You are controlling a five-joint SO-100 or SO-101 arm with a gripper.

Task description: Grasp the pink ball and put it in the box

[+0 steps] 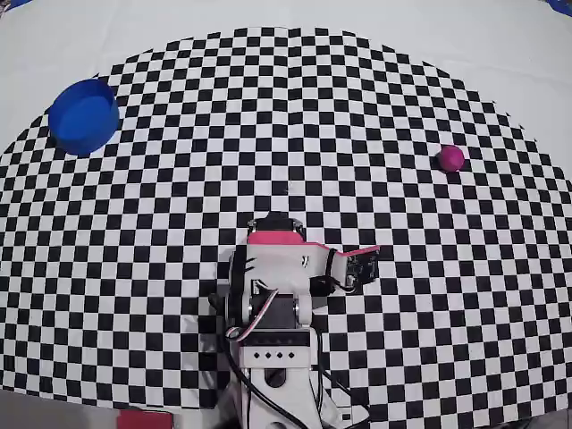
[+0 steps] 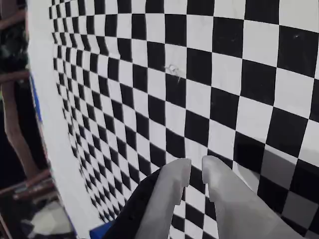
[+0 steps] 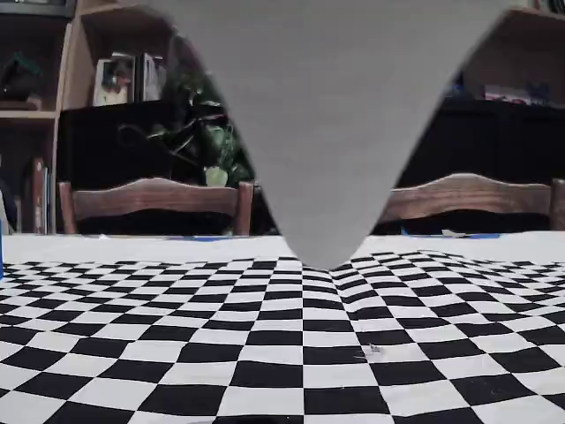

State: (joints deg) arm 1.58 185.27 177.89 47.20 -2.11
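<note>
A: Grey plastic gripper (image 2: 196, 167) fills the near edge of the wrist view, fingertips nearly closed with a thin gap, nothing between them. Only black-and-white checkered cloth (image 2: 149, 74) under it.

B: Ball?

A: Small round pink ball (image 1: 451, 158) sits far right in the overhead view, well apart from the gripper (image 1: 365, 262), which is tucked close to the white arm base (image 1: 275, 357). Not visible in the wrist or fixed view; the fixed view is partly blocked by a big grey shape.

B: And the box?

A: Round blue container (image 1: 84, 115), far left in overhead, opposite side from the ball.

B: Risks?

A: Reach hasn't started, I'd say. Ball is round on flat cloth, so a near-closed approach or an off-centre pinch could knock it rolling right, off the cloth. Long carry across to the container too, a weak grip could drop it midway.
</note>
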